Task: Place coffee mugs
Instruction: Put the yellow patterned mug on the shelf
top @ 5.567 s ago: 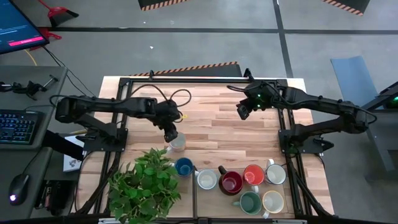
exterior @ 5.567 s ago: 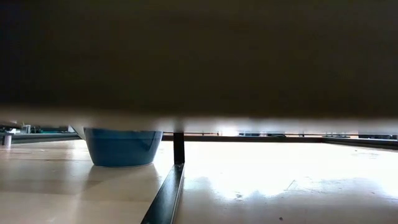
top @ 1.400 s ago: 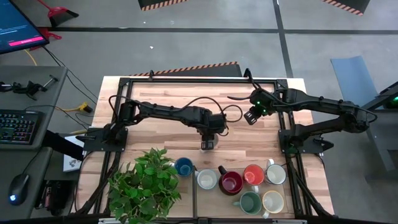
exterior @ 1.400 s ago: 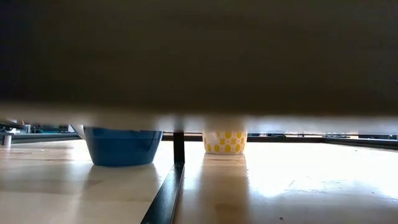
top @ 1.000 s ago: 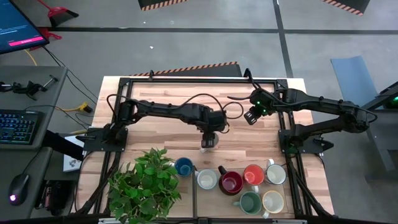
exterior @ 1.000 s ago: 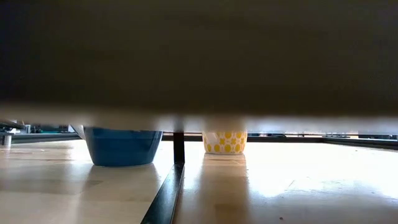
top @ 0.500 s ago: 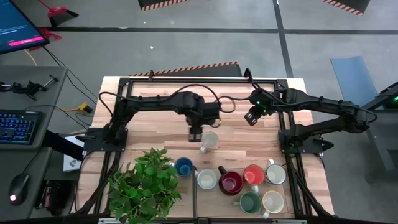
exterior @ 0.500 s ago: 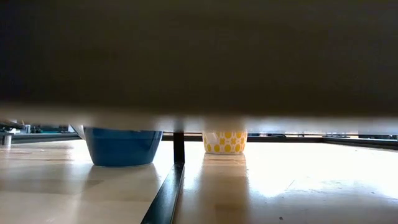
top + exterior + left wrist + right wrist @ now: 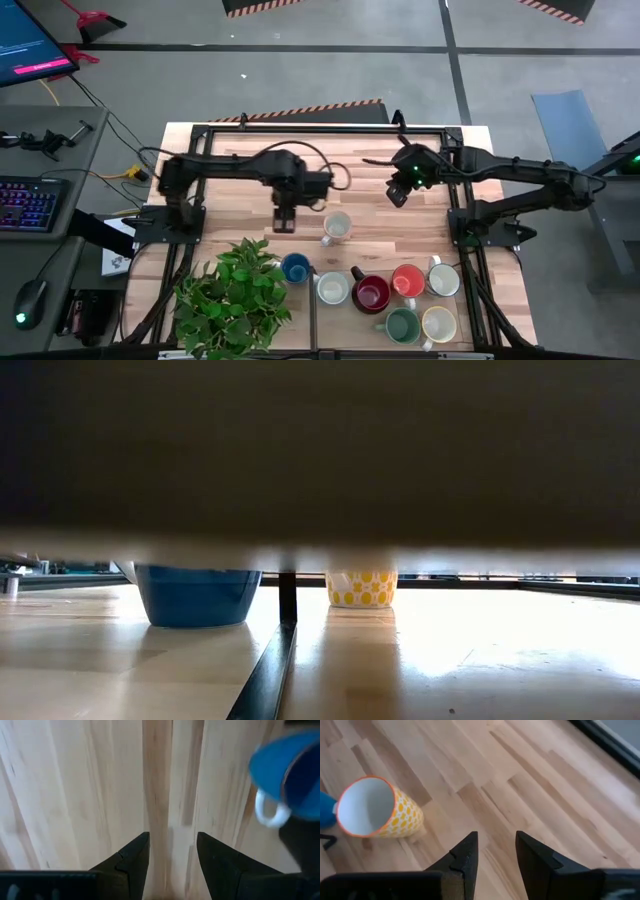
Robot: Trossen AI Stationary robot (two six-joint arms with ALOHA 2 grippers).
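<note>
A white mug with yellow dots (image 9: 338, 225) stands upright on its base mid-table, also seen in the low view (image 9: 362, 588) and the right wrist view (image 9: 380, 807). My left gripper (image 9: 285, 222) is open just to its left and points down at bare wood (image 9: 172, 845). My right gripper (image 9: 397, 195) hovers open to the mug's right and farther back (image 9: 495, 845). Near the front edge sit the blue mug (image 9: 295, 267), a white one (image 9: 333, 288), the dark red (image 9: 371, 294), orange (image 9: 407, 281), green (image 9: 403, 325) and cream (image 9: 438, 324) mugs.
A leafy potted plant (image 9: 233, 300) fills the near left corner beside the blue mug (image 9: 290, 780). Another white mug (image 9: 443, 280) stands at the right end of the row. A black frame (image 9: 300, 128) runs round the table. Bare wood lies between the two grippers.
My left gripper has let go of the yellow-dotted mug and drawn away toward the table's left edge. The mug stays upright where it was set down. My right gripper has shifted slightly toward the dotted mug.
</note>
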